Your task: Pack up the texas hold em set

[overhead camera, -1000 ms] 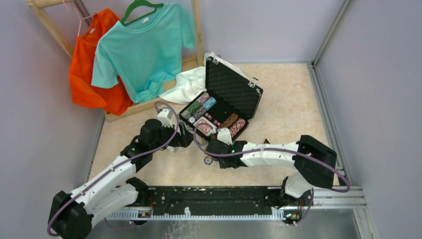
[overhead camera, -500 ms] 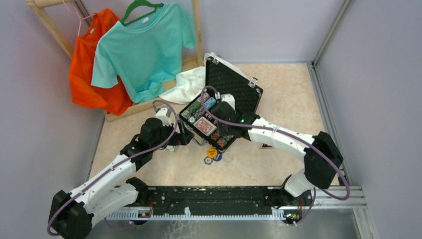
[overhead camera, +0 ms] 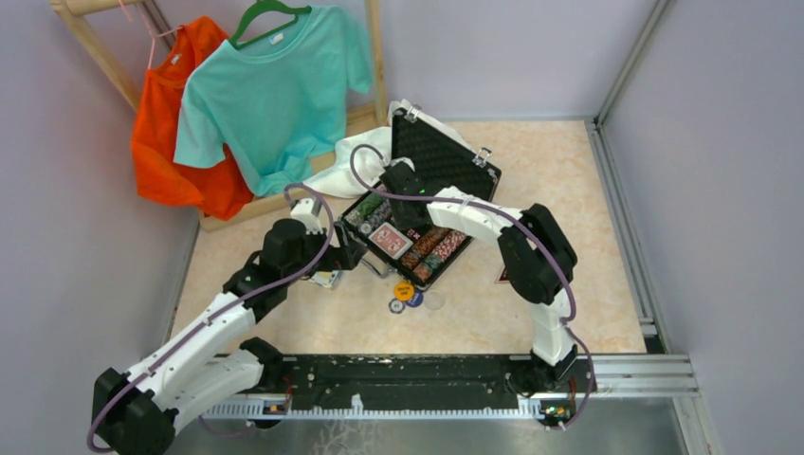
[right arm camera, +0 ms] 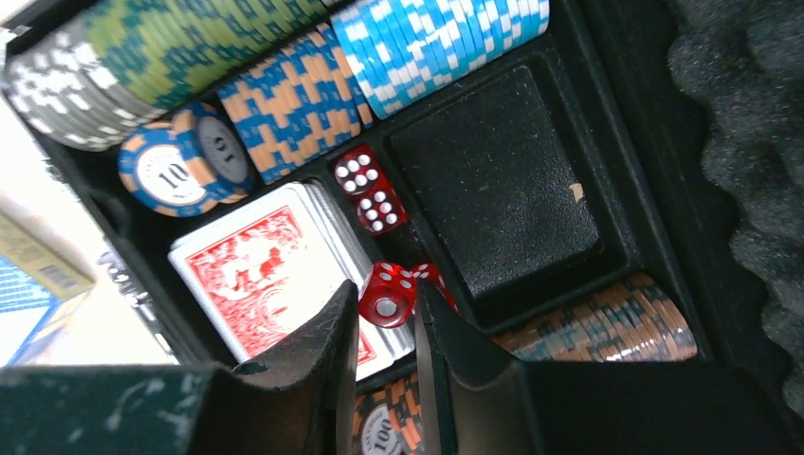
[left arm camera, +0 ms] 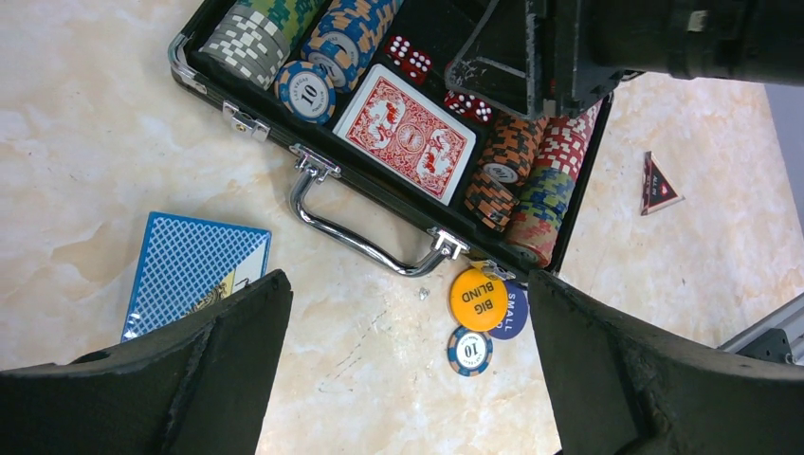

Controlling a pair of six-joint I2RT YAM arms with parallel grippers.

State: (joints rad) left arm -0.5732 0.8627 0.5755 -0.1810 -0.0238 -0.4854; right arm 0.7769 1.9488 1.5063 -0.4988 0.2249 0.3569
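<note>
The black case (overhead camera: pixel 446 167) lies open, its lid propped up at the back. Rows of poker chips (right arm camera: pixel 284 104), a red card deck (right arm camera: pixel 256 270) and red dice (right arm camera: pixel 370 194) sit in its tray. My right gripper (right arm camera: pixel 387 305) hangs just above the tray, shut on a red die (right arm camera: pixel 385 294) at its fingertips; another die shows just behind it. A bare black slot (right arm camera: pixel 502 180) lies next to the dice. My left gripper (left arm camera: pixel 410 313) is open over the floor in front of the case handle (left arm camera: pixel 360 237). A blue card deck (left arm camera: pixel 194 270) lies beside its left finger.
Loose in front of the case lie an orange BIG BLIND button (left arm camera: pixel 477 299), a blue SMALL button (left arm camera: pixel 517 308) and a blue 10 chip (left arm camera: pixel 469 350). A red triangular piece (left arm camera: pixel 657 185) sits to the right. White cloth (overhead camera: pixel 356 161) and a rack with shirts (overhead camera: pixel 265 85) stand behind.
My right arm has swung from the floor in front of the case up and over its tray, gripper shut the whole way. My left arm has barely moved.
</note>
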